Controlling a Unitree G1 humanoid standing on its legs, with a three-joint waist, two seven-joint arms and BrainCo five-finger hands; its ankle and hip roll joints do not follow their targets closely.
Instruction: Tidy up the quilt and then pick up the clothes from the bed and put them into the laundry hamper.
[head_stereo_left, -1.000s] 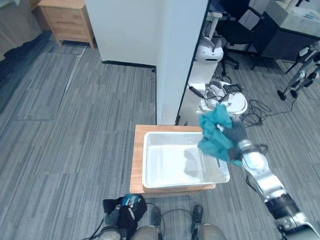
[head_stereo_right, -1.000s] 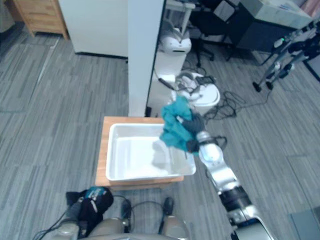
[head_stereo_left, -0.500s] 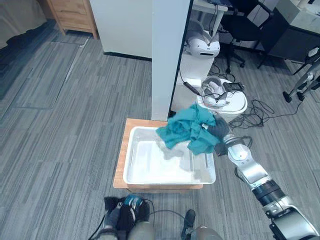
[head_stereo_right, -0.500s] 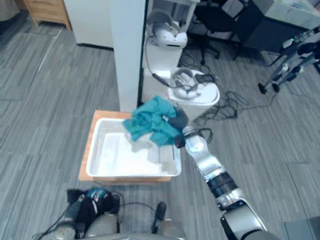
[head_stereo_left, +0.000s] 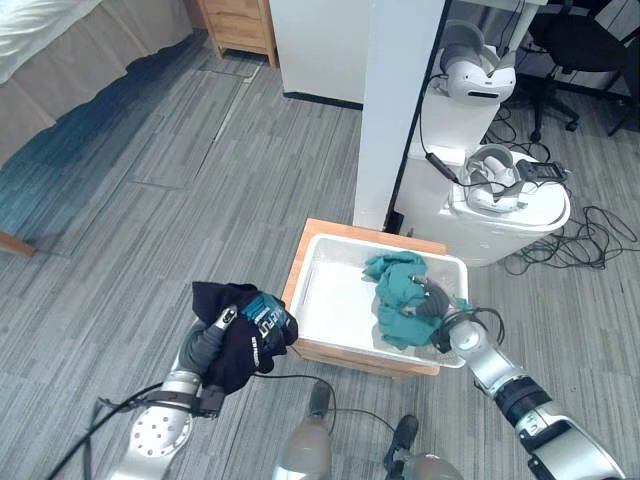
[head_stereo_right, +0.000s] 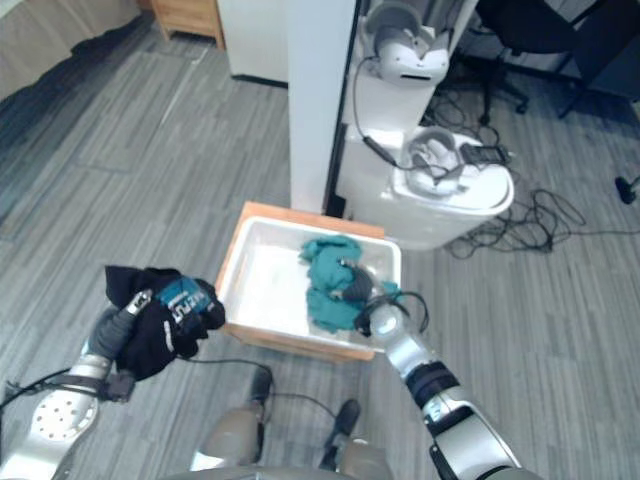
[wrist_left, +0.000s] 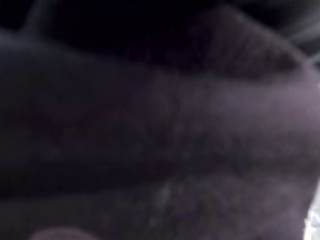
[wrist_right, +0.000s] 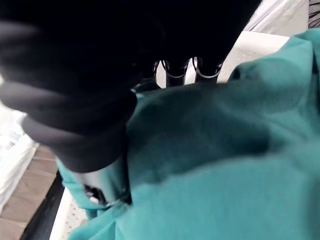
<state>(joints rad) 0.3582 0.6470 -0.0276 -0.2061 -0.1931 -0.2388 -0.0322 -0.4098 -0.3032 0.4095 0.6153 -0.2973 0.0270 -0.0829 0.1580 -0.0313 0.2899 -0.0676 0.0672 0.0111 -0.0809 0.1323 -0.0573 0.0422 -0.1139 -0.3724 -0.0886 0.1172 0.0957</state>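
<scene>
The left eye view looks down at a grey striped floor (head_stereo_left: 150, 200); a white pillar (head_stereo_left: 400, 100) stands up from it, and behind the pillar is a white cabinet (head_stereo_left: 500, 215) with a headset (head_stereo_left: 478, 72) and other gear on top; far off at the top is a wooden bedside table (head_stereo_left: 238, 22), and the edge of the bed (head_stereo_left: 60, 60) shows in the corner with a pale quilt (head_stereo_left: 30, 25) on it; black wires (head_stereo_left: 590, 235) lie on the floor beside the cabinet.

In the middle sits a white laundry hamper (head_stereo_left: 330, 300), a wide open tub, resting on a low wooden stand (head_stereo_left: 345, 358); inside the tub, on the side near the right arm, lies a bunched teal garment (head_stereo_left: 398, 295); the rest of the tub is bare white.

The right hand (head_stereo_left: 432, 302) is down in the tub on the teal garment; in the right wrist view its fingers (wrist_right: 175, 70) reach into the teal cloth, but they are partly hidden, so I cannot tell if they are holding it or letting go.

The left hand (head_stereo_left: 205, 345) is raised just beside the tub, on its outer side, and its fingers are curled round a dark garment (head_stereo_left: 240, 325) with a bit of teal on it; the dark cloth hangs bunched over the hand, apart from the tub; the left wrist view is dark cloth from very close.
</scene>
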